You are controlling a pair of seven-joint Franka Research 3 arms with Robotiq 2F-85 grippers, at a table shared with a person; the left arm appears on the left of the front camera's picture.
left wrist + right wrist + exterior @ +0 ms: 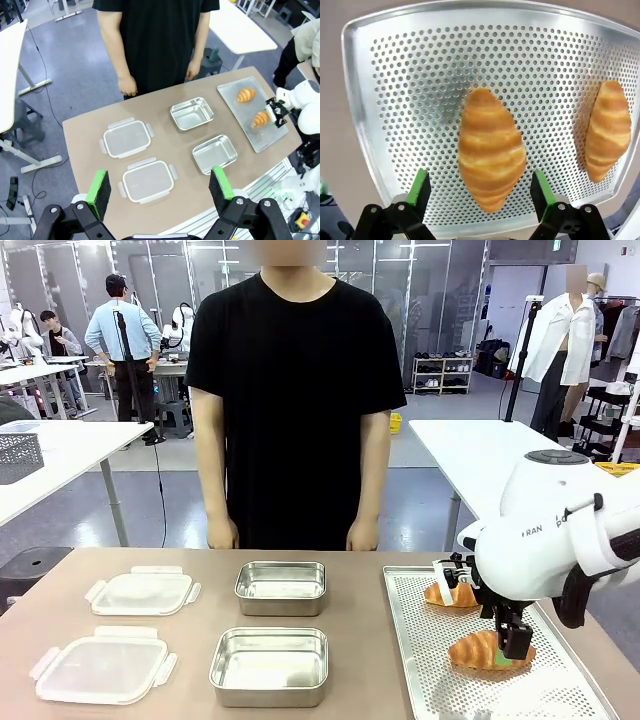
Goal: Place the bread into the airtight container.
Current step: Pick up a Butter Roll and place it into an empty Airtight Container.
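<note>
The right pincer (480, 184) hangs spread over the near croissant (490, 150) on the tray (395, 70), with another croissant (606, 130) beside it. Seen from the front, its fingers (516, 636) cover the crust. The left pincer (159, 180), spread, overlooks two steel containers (215, 153) and two lids (148, 181) on the counter (85, 135).

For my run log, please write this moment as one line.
phase: pre-grasp | right gripper: open, jaws either side of near croissant on tray | left gripper: open, held high | containers: two, empty
</note>
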